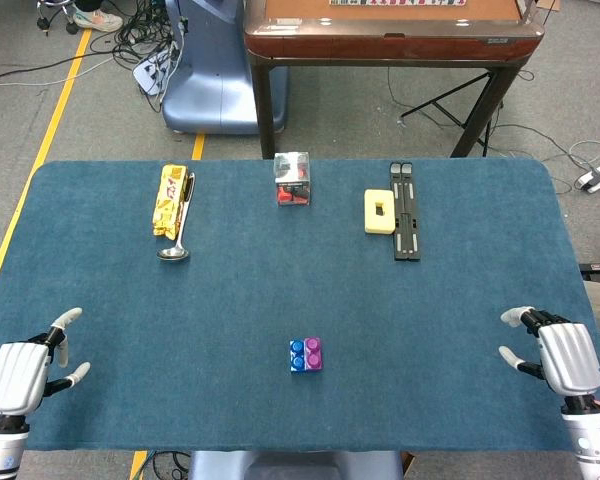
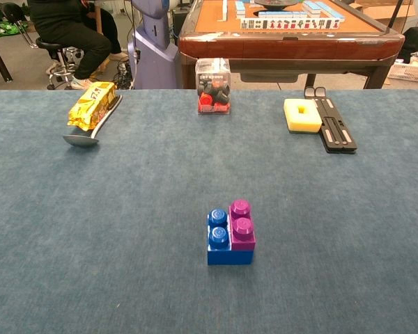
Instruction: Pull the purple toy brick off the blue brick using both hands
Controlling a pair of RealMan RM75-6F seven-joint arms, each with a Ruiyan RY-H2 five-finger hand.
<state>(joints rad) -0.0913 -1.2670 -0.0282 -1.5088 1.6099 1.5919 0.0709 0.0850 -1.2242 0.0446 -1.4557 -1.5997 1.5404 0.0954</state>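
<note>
Blue-green felt covers the table [image 1: 110, 330], which stands on a grey floor with a yellow line [image 1: 40, 160] and loose cables at far left and a wooden mahjong table [image 1: 390, 35] beyond the far edge. Left to right along the far side lie a yellow snack packet [image 1: 168, 200] touching a metal spoon [image 1: 178, 240], a clear box of red and black parts [image 1: 292, 180], and a pale yellow block [image 1: 380, 211] beside a black hinged strip [image 1: 406, 222]. Near centre, the purple toy brick [image 2: 242, 224] sits on the right part of the blue brick [image 2: 221, 243], studs upward, its long axis running near-to-far. The left hand [image 1: 25, 370] and right hand [image 1: 560, 355], fingers spread and empty, hover over the near corners, well apart from the bricks between them.
</note>
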